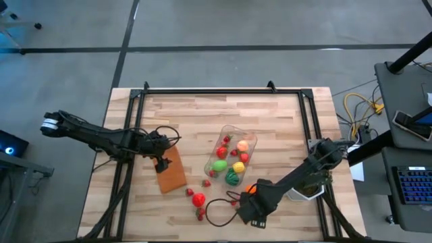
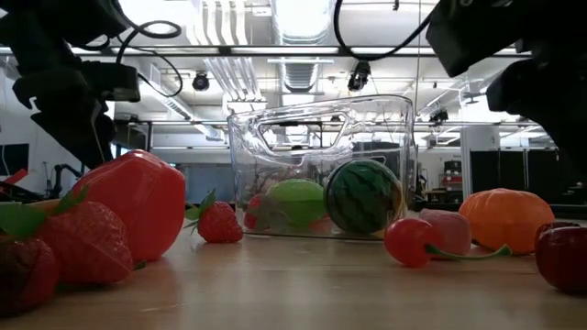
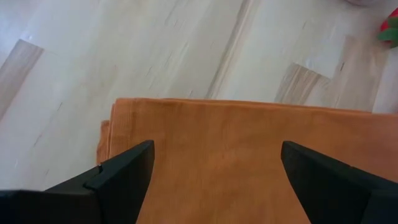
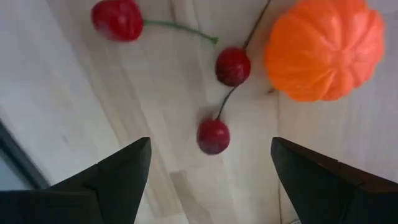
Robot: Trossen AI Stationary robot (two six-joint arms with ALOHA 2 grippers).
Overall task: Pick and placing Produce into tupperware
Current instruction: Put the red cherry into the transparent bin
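Note:
The clear tupperware (image 1: 231, 156) stands mid-table and holds several pieces of produce, among them a green one (image 2: 295, 202) and a dark green striped one (image 2: 363, 197). Loose produce lies near the front edge: a red piece (image 1: 198, 200), strawberries (image 1: 189, 192), an orange ribbed fruit (image 4: 323, 46) and stemmed cherries (image 4: 213, 135). My right gripper (image 4: 211, 155) points down, open, above the cherries, with the orange fruit beside it. My left gripper (image 3: 214, 162) hangs open over a flat brown-orange rectangle (image 1: 172, 172) at the left.
A white pot (image 1: 304, 192) stands under the right arm at the front right. A black frame (image 1: 223, 90) runs round the table's far and side edges. A black cable loop (image 1: 216, 212) hangs from the right arm's wrist above the front of the table. Bare wood shows at the table's far side.

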